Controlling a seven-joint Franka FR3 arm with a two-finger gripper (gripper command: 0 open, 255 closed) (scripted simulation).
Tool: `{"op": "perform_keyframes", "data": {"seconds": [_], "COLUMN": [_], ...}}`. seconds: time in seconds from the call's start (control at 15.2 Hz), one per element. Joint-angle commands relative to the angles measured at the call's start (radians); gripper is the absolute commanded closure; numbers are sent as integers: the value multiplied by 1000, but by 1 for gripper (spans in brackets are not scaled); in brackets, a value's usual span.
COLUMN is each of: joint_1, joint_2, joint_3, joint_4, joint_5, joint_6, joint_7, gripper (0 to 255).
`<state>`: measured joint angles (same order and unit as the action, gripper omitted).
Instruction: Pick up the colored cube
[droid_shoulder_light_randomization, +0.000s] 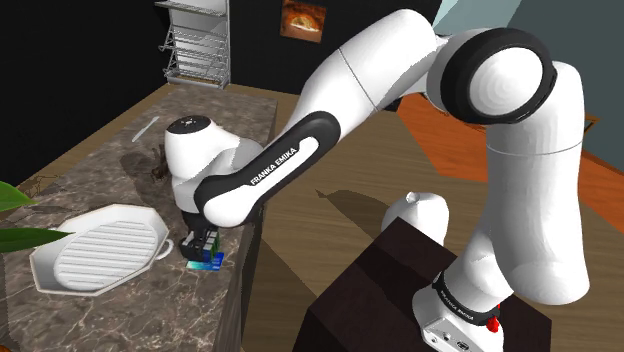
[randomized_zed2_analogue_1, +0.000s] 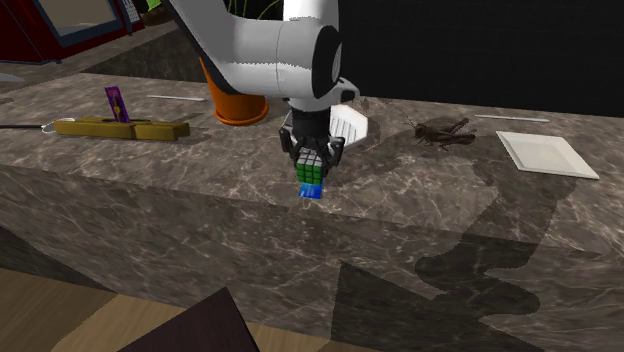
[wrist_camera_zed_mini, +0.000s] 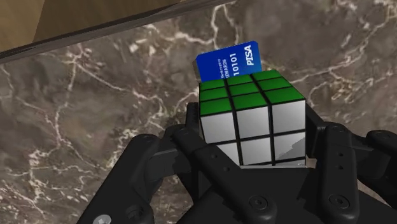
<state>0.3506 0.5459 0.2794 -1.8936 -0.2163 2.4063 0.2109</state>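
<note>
A colored cube (wrist_camera_zed_mini: 254, 118) with a green face and white faces sits clasped between my black fingers (wrist_camera_zed_mini: 191, 130). My gripper (wrist_camera_zed_mini: 254, 137) is shut on it. In the second exterior view the gripper (randomized_zed2_analogue_1: 311, 152) points straight down near the marble counter's front edge, with the cube (randomized_zed2_analogue_1: 311, 168) at its tips. A blue card (randomized_zed2_analogue_1: 312, 191) lies on the counter right under the cube; whether the cube touches it I cannot tell. In the shoulder view the gripper (droid_shoulder_light_randomization: 203, 243) and cube (droid_shoulder_light_randomization: 205, 257) are beside the counter's edge.
A white ridged tray (droid_shoulder_light_randomization: 100, 250) lies close to the gripper. On the counter stand an orange pot (randomized_zed2_analogue_1: 235, 100), a brown insect figure (randomized_zed2_analogue_1: 440, 132), a white square plate (randomized_zed2_analogue_1: 547, 153) and a long yellowish tool (randomized_zed2_analogue_1: 120, 127). The counter's edge (randomized_zed2_analogue_1: 330, 215) drops off just past the cube.
</note>
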Motion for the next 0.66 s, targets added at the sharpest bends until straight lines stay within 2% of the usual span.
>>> {"op": "perform_keyframes", "data": {"seconds": [0.0,0.59], "joint_1": [-5,-17], "joint_2": [-20,-85], "joint_3": [5,23], "joint_4": [-1,6], "joint_5": [8,34], "joint_6": [-19,-89], "joint_7": [-5,-22], "gripper": [255,255]}}
